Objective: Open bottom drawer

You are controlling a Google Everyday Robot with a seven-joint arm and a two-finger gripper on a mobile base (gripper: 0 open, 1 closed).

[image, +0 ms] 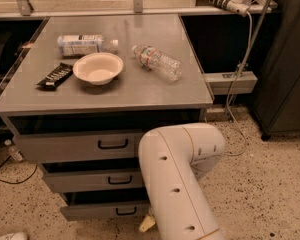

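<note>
The shallow grey metal bottom drawer (90,212) sits lowest beneath the grey surface (155,90) bearing a cream bowl (97,68). A bulky white arm (177,184) largely hides the pincer (146,224) beside its handle; I cannot tell its grip.

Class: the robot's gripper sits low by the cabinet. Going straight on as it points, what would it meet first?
Probably the floor by the bottom drawer, near its black handle. The gripper, mostly hidden behind the arm low beside the cabinet, seems to point mostly down; depth is unclear.
</note>
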